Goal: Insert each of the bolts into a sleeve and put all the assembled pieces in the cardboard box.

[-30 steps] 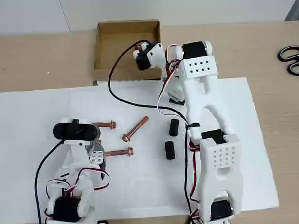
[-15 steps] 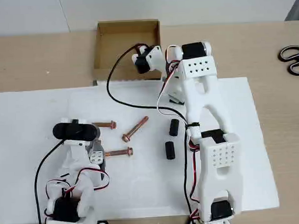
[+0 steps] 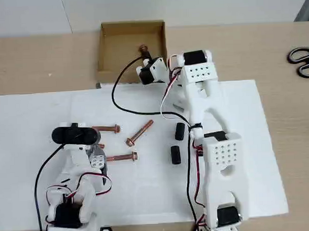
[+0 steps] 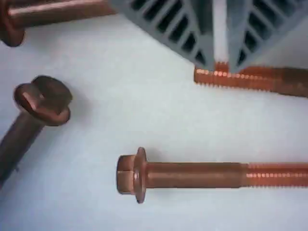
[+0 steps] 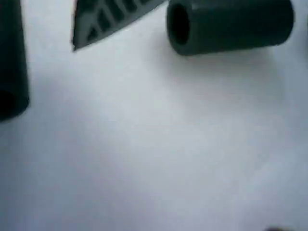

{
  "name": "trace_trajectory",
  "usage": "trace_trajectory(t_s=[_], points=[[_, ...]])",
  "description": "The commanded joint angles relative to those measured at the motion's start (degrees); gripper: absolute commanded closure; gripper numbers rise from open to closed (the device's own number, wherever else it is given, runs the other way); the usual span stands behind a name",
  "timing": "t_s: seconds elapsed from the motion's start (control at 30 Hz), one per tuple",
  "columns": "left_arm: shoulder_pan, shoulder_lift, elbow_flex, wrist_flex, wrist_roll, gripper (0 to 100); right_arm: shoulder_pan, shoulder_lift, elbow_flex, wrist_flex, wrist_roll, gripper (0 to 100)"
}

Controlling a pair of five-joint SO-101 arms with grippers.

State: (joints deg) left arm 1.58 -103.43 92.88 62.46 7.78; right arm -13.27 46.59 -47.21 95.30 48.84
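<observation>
the left gripper (image 4: 220,60) is closed to a thin slit over the threaded end of a bolt (image 4: 255,81) whose head is cut off. the right gripper (image 3: 146,65) sits at the cardboard box (image 3: 116,46), what looks like a bolt head (image 3: 142,48) just beyond it; i cannot tell its grip.

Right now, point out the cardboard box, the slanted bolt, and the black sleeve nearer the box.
cardboard box (image 3: 116,51), high view, bare floor inside it.
slanted bolt (image 3: 140,132), high view, middle of its shank.
sleeve nearer the box (image 3: 180,131), high view, middle of its side.
</observation>
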Motion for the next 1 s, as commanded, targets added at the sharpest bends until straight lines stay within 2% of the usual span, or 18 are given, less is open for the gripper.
trace_trajectory(t_s=[0.0, 0.2, 0.43, 0.7, 0.97], points=[[-0.53, -0.62, -0.04, -0.09, 0.18, 99, 0.66, 0.22, -0.26, -1.89, 1.41, 80.8], [-0.53, -0.62, -0.04, -0.09, 0.18, 99, 1.36, 2.77, -0.26, -1.89, 2.37, 81.7], [-0.62, -0.62, -0.04, -0.09, 0.18, 99, 2.33, 5.67, -0.26, -2.51, 1.85, 96.2], [-0.62, -0.62, -0.04, -0.09, 0.18, 99, 2.24, 4.44, -0.26, -2.51, -4.92, 97.4], [-0.62, -0.62, -0.04, -0.09, 0.18, 99, 0.84, -6.20, -0.26, 2.77, -16.18, 99.5]])
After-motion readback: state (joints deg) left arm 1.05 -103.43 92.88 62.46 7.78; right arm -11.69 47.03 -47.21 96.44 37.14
